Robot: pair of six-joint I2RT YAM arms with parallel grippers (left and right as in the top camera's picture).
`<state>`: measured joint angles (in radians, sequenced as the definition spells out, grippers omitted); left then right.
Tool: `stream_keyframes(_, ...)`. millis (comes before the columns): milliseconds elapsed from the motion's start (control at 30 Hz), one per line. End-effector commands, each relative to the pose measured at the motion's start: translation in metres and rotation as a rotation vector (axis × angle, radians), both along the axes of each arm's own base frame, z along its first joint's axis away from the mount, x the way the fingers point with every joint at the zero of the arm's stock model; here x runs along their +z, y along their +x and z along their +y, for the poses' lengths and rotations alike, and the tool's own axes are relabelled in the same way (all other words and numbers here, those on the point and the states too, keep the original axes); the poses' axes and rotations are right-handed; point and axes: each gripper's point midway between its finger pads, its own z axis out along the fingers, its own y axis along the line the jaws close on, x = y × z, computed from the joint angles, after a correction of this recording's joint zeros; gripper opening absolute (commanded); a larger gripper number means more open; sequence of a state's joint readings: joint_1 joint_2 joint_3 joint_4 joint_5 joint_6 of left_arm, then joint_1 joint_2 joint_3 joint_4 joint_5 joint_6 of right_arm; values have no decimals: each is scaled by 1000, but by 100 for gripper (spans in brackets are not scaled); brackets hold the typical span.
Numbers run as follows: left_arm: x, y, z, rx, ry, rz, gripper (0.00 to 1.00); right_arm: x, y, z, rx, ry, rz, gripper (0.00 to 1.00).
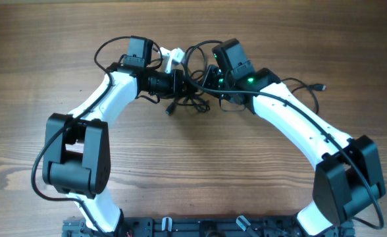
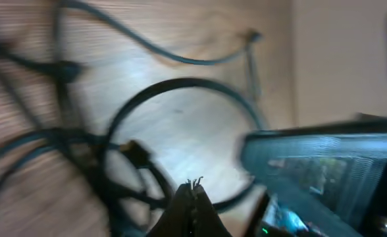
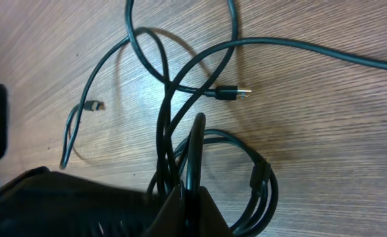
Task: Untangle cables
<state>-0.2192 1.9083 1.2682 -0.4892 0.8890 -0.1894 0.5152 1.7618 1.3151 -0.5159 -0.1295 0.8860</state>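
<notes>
Jaws shut, cables (image 3: 164, 131) bunched on table (image 1: 42, 59)

1. We see a wooden table (image 1: 200, 164), its brown grain running left to right.
2. The cables (image 1: 192, 102) lie tangled on it (loops overlapping).
3. Right of that tangle, one cord's plug end (image 1: 321, 86) rests on bare wood.

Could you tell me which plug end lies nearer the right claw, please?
The larger plug with the shiny metal tip, just beyond the right claw; the smaller plug lies farther off.
</notes>
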Motion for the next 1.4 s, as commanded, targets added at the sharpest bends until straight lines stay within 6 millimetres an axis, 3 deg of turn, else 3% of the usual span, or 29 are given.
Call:
stream_keyframes(0,-13,12,12,91,98,22,4,-6,10,-13,-47,-19,0,4)
stream_keyframes(367,-12,12,12,91,98,22,4,-5,12,-12,-76,0,7,4)
stream_keyframes(1167,-21,18,22,164,165,44,4,29,38,17,-155,244,-61,8)
stream_keyframes(1367,-21,18,22,164,165,44,4,29,35,20,-135,252,-50,8)
